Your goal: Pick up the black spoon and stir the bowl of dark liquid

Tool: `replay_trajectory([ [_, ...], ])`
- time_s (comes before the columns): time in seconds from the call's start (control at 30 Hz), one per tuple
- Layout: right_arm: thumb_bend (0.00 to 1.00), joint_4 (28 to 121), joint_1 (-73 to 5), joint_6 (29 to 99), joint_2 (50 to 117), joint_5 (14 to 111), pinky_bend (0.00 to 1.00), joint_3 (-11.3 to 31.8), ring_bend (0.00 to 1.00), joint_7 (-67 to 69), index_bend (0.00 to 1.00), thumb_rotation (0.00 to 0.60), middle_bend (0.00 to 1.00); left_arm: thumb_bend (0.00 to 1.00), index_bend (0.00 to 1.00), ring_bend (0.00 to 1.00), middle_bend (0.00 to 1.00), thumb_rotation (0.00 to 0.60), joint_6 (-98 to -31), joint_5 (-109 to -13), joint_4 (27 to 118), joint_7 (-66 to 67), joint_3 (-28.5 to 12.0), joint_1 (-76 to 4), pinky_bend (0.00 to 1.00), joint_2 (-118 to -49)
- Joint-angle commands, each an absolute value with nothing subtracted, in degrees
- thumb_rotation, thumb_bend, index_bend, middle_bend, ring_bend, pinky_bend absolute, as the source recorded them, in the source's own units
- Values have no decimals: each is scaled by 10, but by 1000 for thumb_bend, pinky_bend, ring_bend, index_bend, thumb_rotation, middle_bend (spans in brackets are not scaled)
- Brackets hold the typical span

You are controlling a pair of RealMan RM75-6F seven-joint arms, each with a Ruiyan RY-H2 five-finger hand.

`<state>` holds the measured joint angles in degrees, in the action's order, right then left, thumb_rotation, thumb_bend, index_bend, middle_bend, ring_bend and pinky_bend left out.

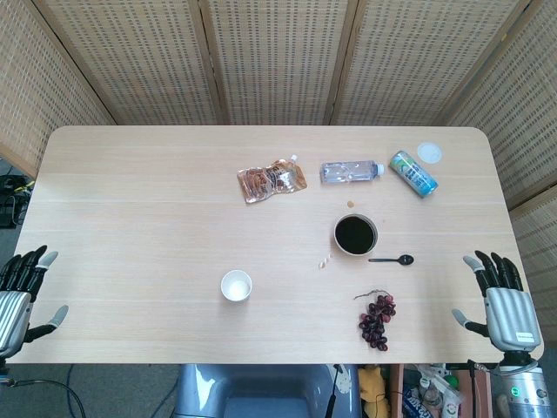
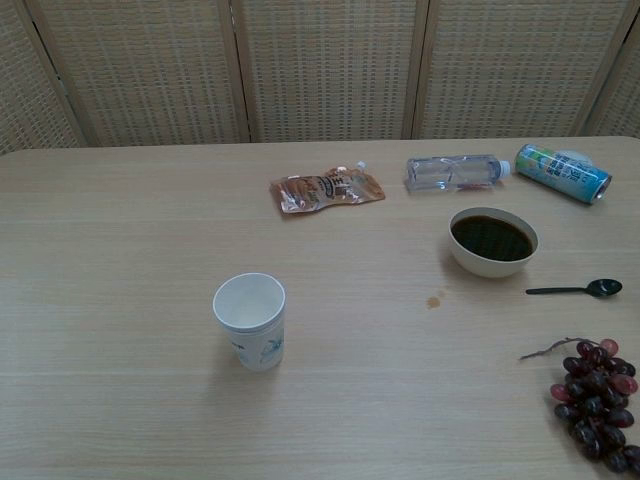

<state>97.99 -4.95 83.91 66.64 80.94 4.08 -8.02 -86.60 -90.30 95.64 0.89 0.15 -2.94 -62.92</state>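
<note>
Both hands hover above the near corners of the pale wooden bench (image 1: 130, 200), empty: the right hand (image 1: 503, 300) has its dark fingers (image 1: 493, 266) spread apart and pointing away from the robot, and the left hand (image 1: 19, 287) likewise shows its fingers apart with nothing between them. Neither appears in the chest view. The step in hand is the reach for the slim black plastic spoon (image 1: 393, 259), which lies flat beyond and to the inside of the right hand's fingers, handle pointing toward the robot's left and its small bowl end nearer the right hand. It falls to the right hand by nearness. A bunch of dark red grapes (image 1: 378, 320) sits nearer than the spoon, so the hand should probably pass outside it. The thin handle lies flush on the bench, so a pinch from above near mid-handle seems wisest. Just beyond the spoon's handle end stands the round cream bowl of dark liquid (image 1: 355, 234), close but apart; the fingers must not nudge it, or it could spill.
</note>
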Motion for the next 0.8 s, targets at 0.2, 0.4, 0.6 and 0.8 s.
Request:
replay_trajectory([
  [0.2,332,977,-54,831,666,808,211,44,146,-81,172,600,244,313,0,0,0,600,-864,-901,960,14,-1,-33,0,-627],
  [0.4,332,977,-67,812,661,810,460,47,299,-82,201,600,351,313,0,0,0,600,-866,-900,963,17,-2,-33,0,-624],
  [0.6,332,979,-90,776,646,806,661,53,489,-84,227,600,509,313,0,0,0,600,-869,-899,966,19,-4,-33,0,-622],
  [0.8,413,985,-120,727,634,795,816,60,752,-80,259,600,729,313,0,0,0,600,-868,-894,967,23,-6,-33,0,-618],
])
